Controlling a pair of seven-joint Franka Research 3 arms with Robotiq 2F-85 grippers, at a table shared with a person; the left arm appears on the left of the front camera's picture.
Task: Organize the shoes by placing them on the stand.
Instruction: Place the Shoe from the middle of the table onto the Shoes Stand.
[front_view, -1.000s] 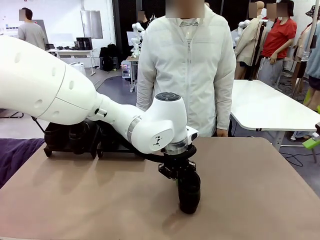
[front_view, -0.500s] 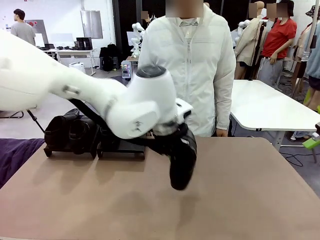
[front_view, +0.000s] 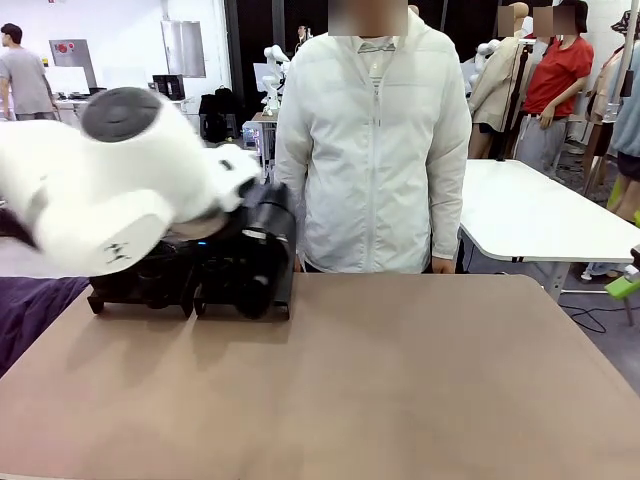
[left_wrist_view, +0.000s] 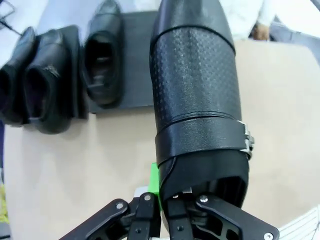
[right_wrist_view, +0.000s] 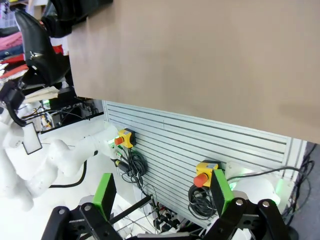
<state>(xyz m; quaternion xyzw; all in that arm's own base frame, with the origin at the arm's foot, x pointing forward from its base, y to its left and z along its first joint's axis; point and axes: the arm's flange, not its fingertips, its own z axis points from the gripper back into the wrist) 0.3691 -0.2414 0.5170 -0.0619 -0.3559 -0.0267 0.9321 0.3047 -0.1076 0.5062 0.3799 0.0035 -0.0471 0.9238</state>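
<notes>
My left gripper (left_wrist_view: 161, 205) is shut on the heel rim of a black shoe (left_wrist_view: 195, 100), which hangs toe-first away from the camera. In the front view this shoe (front_view: 268, 238) hovers over the right platform of the stand (front_view: 243, 303), partly hidden by my white left arm (front_view: 130, 190). From the left wrist, the right platform (left_wrist_view: 137, 60) carries one shoe (left_wrist_view: 102, 60) with bare room beside it, below the held shoe. Two more shoes (left_wrist_view: 42, 85) sit side by side on the left platform. My right gripper (right_wrist_view: 162, 195) is open, high beside the table's near edge.
A person in a white jacket (front_view: 372, 140) stands at the far side, close behind the stand. The brown tabletop (front_view: 420, 380) stretches right of the stand. Below the table edge are a slatted panel and red stop buttons (right_wrist_view: 201, 178).
My left arm has lifted the shoe off the middle of the table and swung it left and back, to above the stand's right platform. The right gripper has stayed open.
</notes>
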